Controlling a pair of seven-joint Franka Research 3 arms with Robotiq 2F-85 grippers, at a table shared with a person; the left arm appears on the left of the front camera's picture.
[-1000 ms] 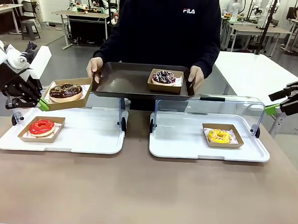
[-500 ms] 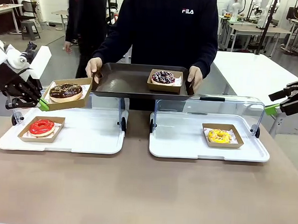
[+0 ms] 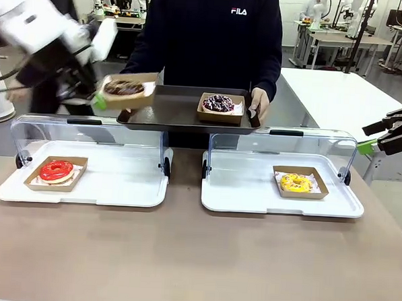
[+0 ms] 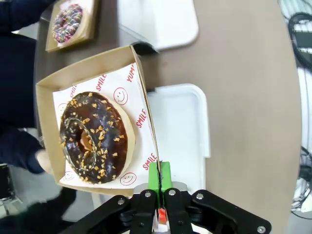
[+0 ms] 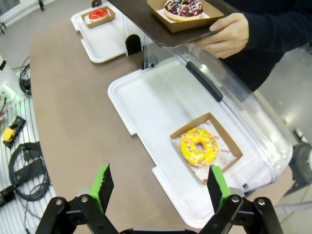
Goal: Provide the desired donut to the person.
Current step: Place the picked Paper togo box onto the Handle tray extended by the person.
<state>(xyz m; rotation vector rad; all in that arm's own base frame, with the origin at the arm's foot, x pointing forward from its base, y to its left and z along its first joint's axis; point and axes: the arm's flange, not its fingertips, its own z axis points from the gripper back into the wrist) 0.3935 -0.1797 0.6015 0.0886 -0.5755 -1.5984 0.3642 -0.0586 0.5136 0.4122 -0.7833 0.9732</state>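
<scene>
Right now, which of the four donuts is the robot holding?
The chocolate donut with nut crumbs: the left end effector pinches its box edge. The others sit untouched.

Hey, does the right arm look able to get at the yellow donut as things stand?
Probably yes: the right gripper is open and holds nothing, the yellow donut lies in its box straight ahead of it, and the clear cover stands raised behind it.

A brown table (image 3: 195, 258) carries 2 white trays (image 3: 111, 186) (image 3: 252, 194) side by side, clear lids raised.
</scene>
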